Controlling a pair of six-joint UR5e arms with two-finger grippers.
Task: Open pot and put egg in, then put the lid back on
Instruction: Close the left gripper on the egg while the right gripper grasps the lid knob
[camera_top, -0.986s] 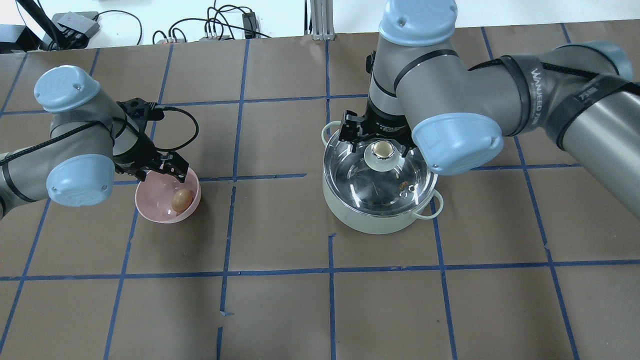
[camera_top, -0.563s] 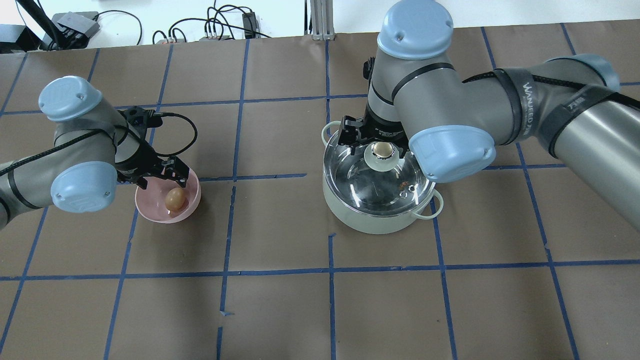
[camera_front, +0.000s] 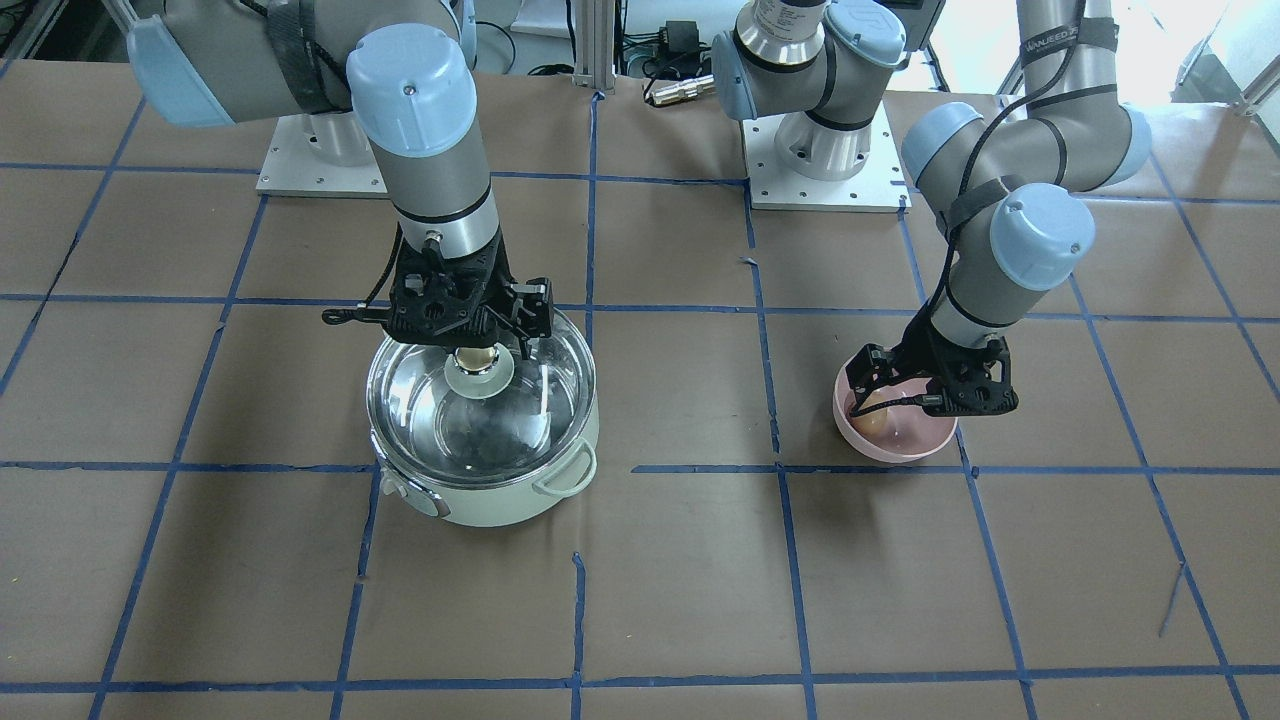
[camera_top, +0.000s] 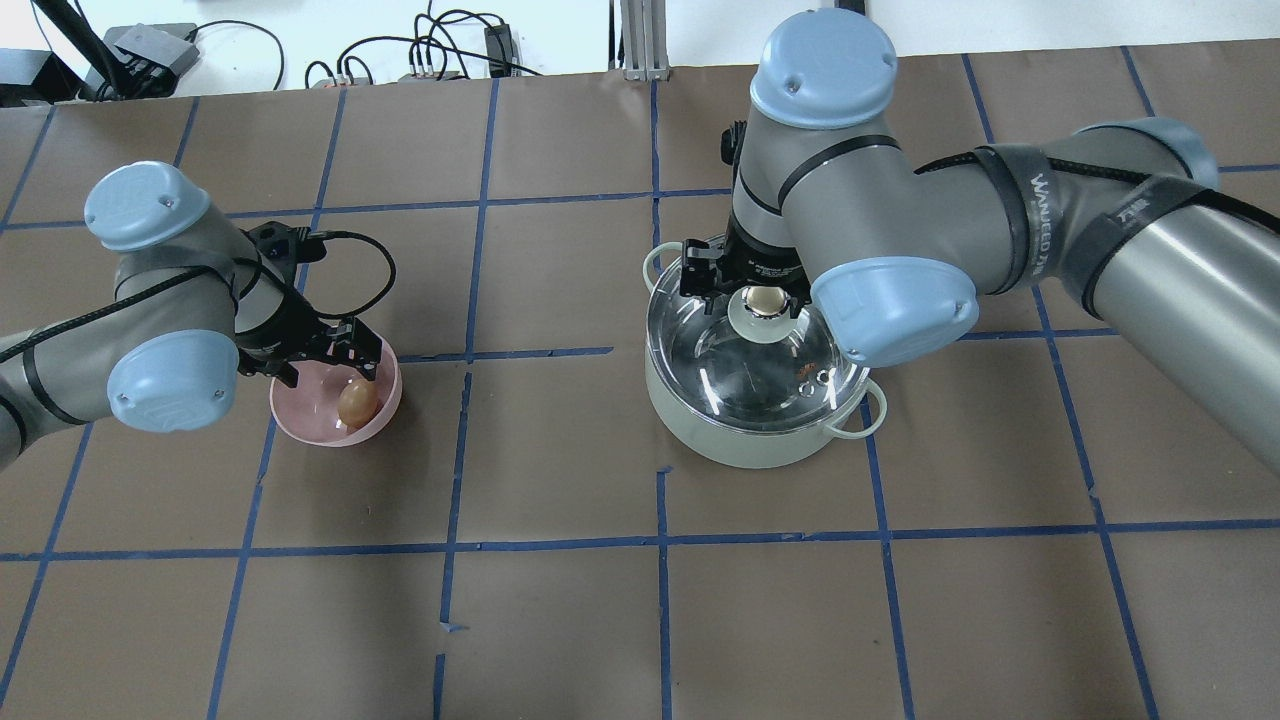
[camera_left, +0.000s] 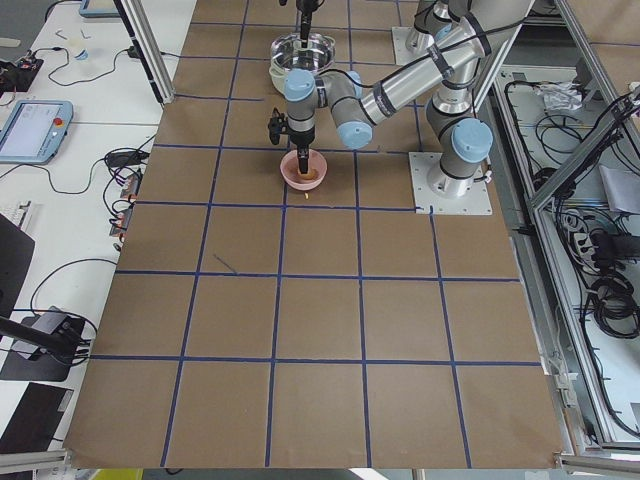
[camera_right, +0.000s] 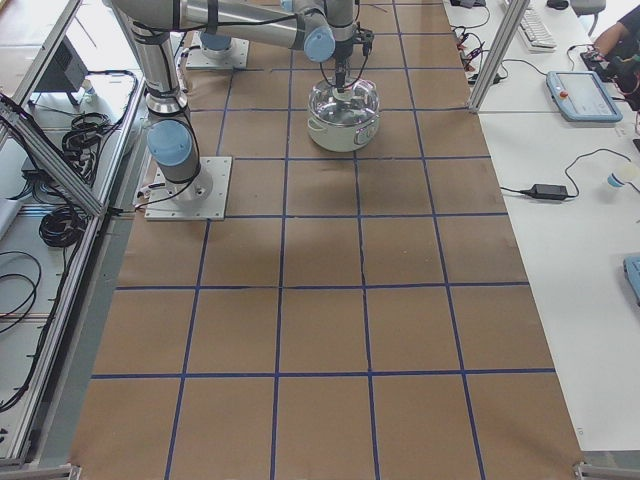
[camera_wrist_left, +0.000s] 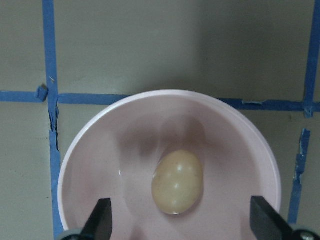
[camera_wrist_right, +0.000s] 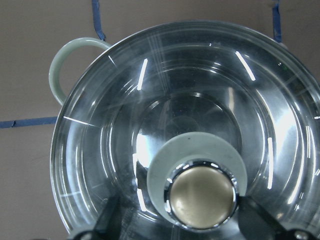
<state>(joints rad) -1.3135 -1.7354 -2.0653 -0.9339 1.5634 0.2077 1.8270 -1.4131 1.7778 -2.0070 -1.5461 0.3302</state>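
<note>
Egg (camera_wrist_left: 177, 181) in pink bowl (camera_wrist_left: 92, 150); pot (camera_top: 745, 450) shut w/ lid (camera_top: 735, 375).

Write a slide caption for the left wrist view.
Egg lies in the pink bowl, framed between the open fingers of the left gripper.

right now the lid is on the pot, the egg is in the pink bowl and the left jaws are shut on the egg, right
No. The left jaws are open, not shut on the egg: the left wrist view shows a tip each side, neither touching it. The rest holds: lid on the pot, egg in the pink bowl.
</note>
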